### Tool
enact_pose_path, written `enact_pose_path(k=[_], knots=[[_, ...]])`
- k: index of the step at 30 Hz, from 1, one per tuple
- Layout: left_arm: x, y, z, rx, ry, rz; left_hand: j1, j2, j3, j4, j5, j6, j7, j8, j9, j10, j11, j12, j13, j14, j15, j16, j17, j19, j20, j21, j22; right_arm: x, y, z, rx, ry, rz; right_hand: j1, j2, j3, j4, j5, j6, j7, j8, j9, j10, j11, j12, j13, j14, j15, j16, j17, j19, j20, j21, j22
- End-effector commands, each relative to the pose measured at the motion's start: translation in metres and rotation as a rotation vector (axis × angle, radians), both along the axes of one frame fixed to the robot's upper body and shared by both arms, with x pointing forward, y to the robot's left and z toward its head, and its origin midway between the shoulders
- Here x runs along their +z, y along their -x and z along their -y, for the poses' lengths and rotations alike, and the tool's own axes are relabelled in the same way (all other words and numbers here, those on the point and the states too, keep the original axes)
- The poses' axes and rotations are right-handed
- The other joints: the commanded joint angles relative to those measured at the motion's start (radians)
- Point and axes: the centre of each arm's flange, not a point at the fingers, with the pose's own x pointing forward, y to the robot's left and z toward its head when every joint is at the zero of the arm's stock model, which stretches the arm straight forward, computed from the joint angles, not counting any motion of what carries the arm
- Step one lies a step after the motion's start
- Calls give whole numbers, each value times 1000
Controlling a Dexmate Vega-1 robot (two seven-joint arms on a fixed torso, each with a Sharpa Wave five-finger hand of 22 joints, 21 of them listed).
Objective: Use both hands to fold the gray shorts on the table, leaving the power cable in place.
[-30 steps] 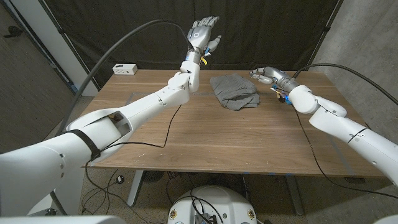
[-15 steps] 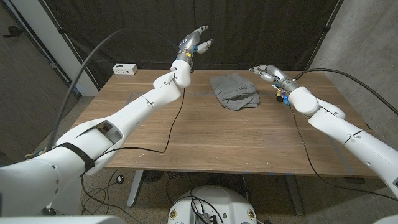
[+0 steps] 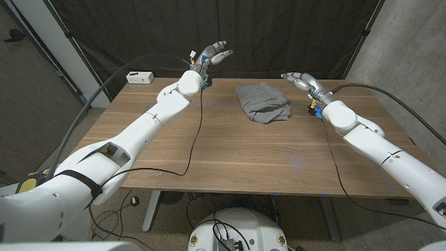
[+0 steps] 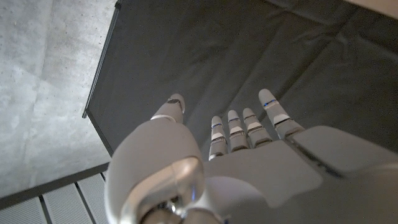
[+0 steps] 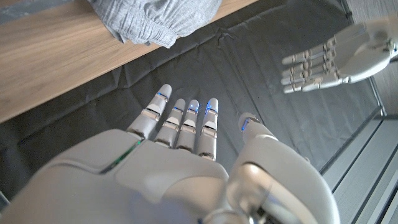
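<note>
Head view: shorts (image 3: pixel 263 102) sit bunched in a rumpled gray heap on the table (image 3: pixel 230 150), toward the far edge, right of centre. Left hand (image 3: pixel 211 56) is raised over the far left part of the table, against the black curtain (image 3: pixel 293 35), fingers spread, holding nothing. Right hand (image 3: pixel 300 81) hovers near the far edge just right of the shorts, apart from them, fingers extended and loose, nothing in it. Thin black cable (image 3: pixel 197 132) runs from the left wrist down across the tabletop to the near edge. White box (image 3: pixel 140 77) sits at the far left corner.

Left wrist view: left hand (image 4: pixel 249 155) seen from behind, fingers (image 4: pixel 239 127) straight and slightly apart, pointing at the curtain (image 4: pixel 249 56). No object in the grip. Concrete wall (image 4: pixel 43 93) beside the curtain.

Right wrist view: right hand (image 5: pixel 186 155) from behind, fingers (image 5: pixel 186 124) straight, close together, empty. Shorts (image 5: pixel 155 18) lie on the table (image 5: pixel 56 56), just short of its far edge, past the fingertips and not touching them. Left hand (image 5: pixel 339 57) shows across the frame, released, fingers extended side by side, in front of the curtain (image 5: pixel 249 81).
</note>
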Motion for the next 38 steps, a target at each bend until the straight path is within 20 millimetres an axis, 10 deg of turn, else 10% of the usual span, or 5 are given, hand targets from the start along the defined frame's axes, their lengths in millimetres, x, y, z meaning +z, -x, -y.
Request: enact_pose_path(k=[1, 19, 28, 38], knots=[[-26, -16, -18, -225, 90, -116, -24, 1, 4, 4, 8, -24, 2, -4, 0, -45, 9, -9, -2, -64, 2, -7, -3, -46, -34, -17, 3, -11, -2, 5, 74, -183, -24, -2, 8, -2, -5, -3, -18, -1, -6, 3, -12, 3, 0, 1, -15, 1, 7, 6, 5, -6, 4, 2], [-56, -25, -49, -391, 162, -207, -145, 24, -19, 93, -7, -105, 4, -8, -4, -144, -2, -11, -14, -200, -12, -2, 1, -127, -61, -52, 0, -36, -9, 3, 212, -480, -92, -44, -7, -29, 16, -9, -54, 17, -5, 3, -40, 29, 2, 1, -45, 30, 5, 15, -24, -13, -3, 4], [-68, -18, -65, -458, 208, -224, -275, 48, -15, 228, 10, -121, 22, -3, -6, -185, 4, -7, -20, -261, -23, 5, 4, -178, -62, -74, 0, -36, -1, 19, 246, -528, -116, -80, -25, -52, 34, -7, -73, 31, -4, 3, -47, 56, 6, 2, -51, 56, 5, 17, -33, -2, -2, 4], [-83, -25, -66, -460, 219, -259, -353, 38, -14, 247, 20, -174, 15, -13, -7, -225, -5, -10, -21, -296, -25, 5, 4, -201, -76, -83, 2, -48, 26, 15, 168, -560, -13, -95, -35, -60, 39, -4, -73, 39, 0, 3, -41, 62, 11, 2, -47, 59, 7, 15, -37, 5, -2, 5]])
